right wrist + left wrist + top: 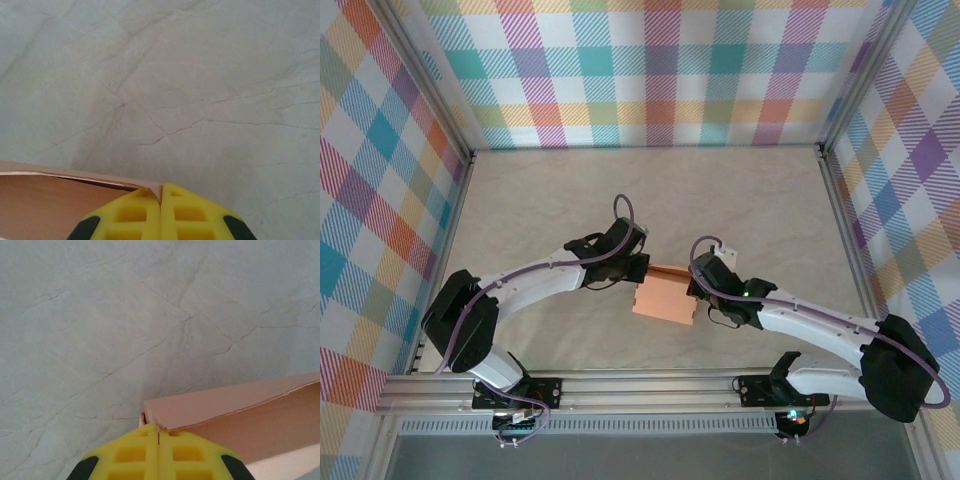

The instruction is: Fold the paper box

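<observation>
Top view, left to right. The plaid wall (380, 150) closes off your left side of the pale marbled table (650, 200). Your left arm (520, 285) sweeps in from its base on the near rail (640, 395) toward the middle. The left gripper (642, 268) meets the far left corner of the paper box (665, 298). The box lies near the table's centre, slightly toward you, between the two tools and touching both. It shows as a salmon-orange rectangle with a darker strip along its far edge. Whether it rests on the table or is lifted cannot be told. The right gripper (693, 286) meets the box's right side, and your right arm (820, 325) runs back to the base at the lower right.

Left wrist view. The left gripper (159, 429) has its yellow fingers (130, 455) pressed together with no gap. A corner of the paper box (240, 407) enters the seam between them, so this tool is clenched on the cardboard. The box extends right as a slanting upper panel over a shaded inner wall, above the table (125, 315).

Right wrist view. The paper box (60, 200) comes in from the left, and its thin upper edge ends in the seam of the right gripper (161, 190). The fingers (190, 215) are likewise pressed tight, grasping that corner above the table (200, 75).
</observation>
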Robot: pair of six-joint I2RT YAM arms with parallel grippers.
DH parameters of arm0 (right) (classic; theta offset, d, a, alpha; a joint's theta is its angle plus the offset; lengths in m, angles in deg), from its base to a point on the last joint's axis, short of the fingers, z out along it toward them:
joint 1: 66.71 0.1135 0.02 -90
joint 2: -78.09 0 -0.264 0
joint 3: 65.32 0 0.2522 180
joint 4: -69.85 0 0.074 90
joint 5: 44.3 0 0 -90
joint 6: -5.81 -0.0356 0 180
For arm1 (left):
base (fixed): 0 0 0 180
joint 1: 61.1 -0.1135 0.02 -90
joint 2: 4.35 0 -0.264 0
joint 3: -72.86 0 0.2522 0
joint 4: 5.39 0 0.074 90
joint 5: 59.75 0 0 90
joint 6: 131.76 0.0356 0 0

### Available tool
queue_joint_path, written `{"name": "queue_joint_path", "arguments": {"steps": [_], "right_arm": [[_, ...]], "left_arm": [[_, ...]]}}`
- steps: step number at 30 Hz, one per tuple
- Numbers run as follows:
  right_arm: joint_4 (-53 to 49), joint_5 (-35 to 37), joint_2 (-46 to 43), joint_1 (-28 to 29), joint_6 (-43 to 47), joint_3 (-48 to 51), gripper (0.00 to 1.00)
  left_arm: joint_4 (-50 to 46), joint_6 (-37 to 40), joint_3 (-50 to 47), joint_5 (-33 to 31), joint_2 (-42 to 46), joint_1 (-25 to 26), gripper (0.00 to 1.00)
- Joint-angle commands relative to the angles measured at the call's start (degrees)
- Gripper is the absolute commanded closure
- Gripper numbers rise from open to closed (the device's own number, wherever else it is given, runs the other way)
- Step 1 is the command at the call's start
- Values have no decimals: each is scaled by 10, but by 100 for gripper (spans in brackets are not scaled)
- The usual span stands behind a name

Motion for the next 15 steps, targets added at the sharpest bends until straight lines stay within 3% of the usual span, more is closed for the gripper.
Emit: {"name": "queue_joint_path", "arguments": {"steps": [1, 15], "right_arm": [[-7, 4, -8, 3, -15, 10, 98], [48, 37, -24, 3, 62, 2, 98]], "left_arm": [[-18, -8, -10, -3, 18, 2, 100], [42, -27, -21, -22, 32, 2, 100]]}}
